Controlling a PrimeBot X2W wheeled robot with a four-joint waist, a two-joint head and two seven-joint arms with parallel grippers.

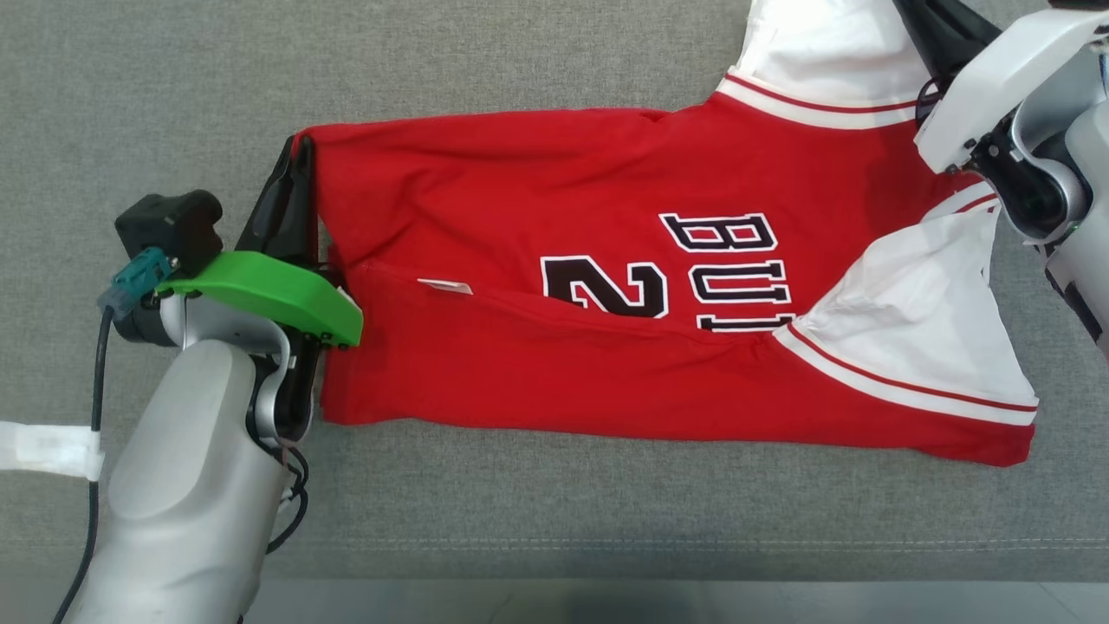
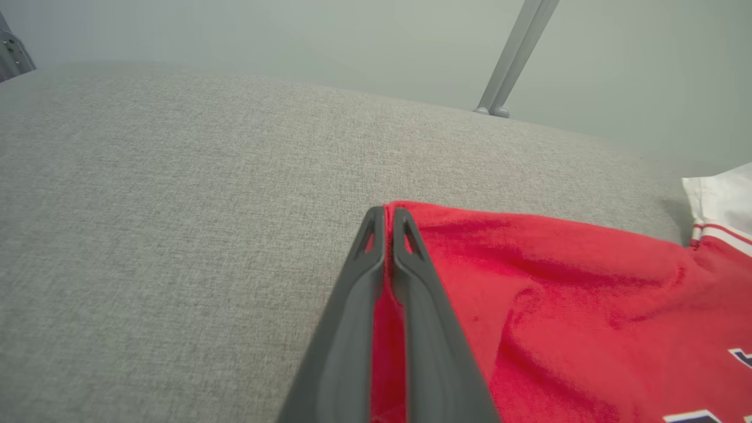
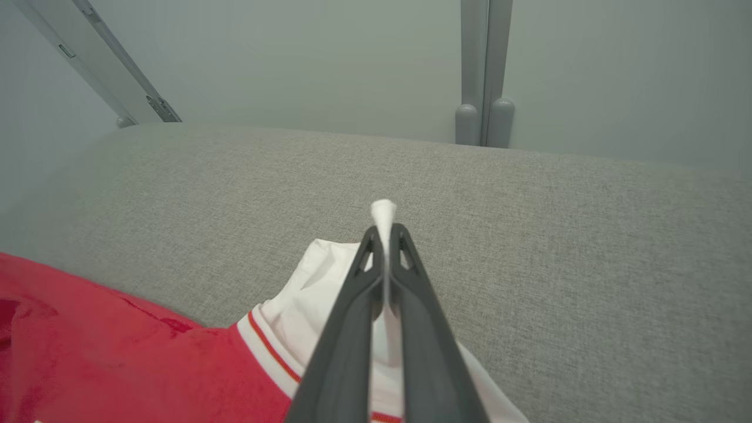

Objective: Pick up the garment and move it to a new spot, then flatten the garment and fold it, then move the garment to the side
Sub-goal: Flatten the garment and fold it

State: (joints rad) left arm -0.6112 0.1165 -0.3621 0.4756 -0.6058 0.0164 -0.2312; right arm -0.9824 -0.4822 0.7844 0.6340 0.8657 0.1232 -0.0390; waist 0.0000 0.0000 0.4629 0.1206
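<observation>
Left pincer (image 2: 385,216) pinching red garment (image 1: 520,191) corner; right pincer (image 3: 385,234) pinching white sleeve (image 3: 320,276); grey cushion (image 1: 520,61) beneath.

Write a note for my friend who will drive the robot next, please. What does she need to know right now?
Left gripper: shut on the far left corner of the red jersey.
Right gripper: shut on the tip of the white sleeve.
Where: the jersey lies spread on the grey cushion, held at both far ends.
Done: the near edge looks folded up over the number.
Left: finish the fold, then move the jersey to the side.
</observation>
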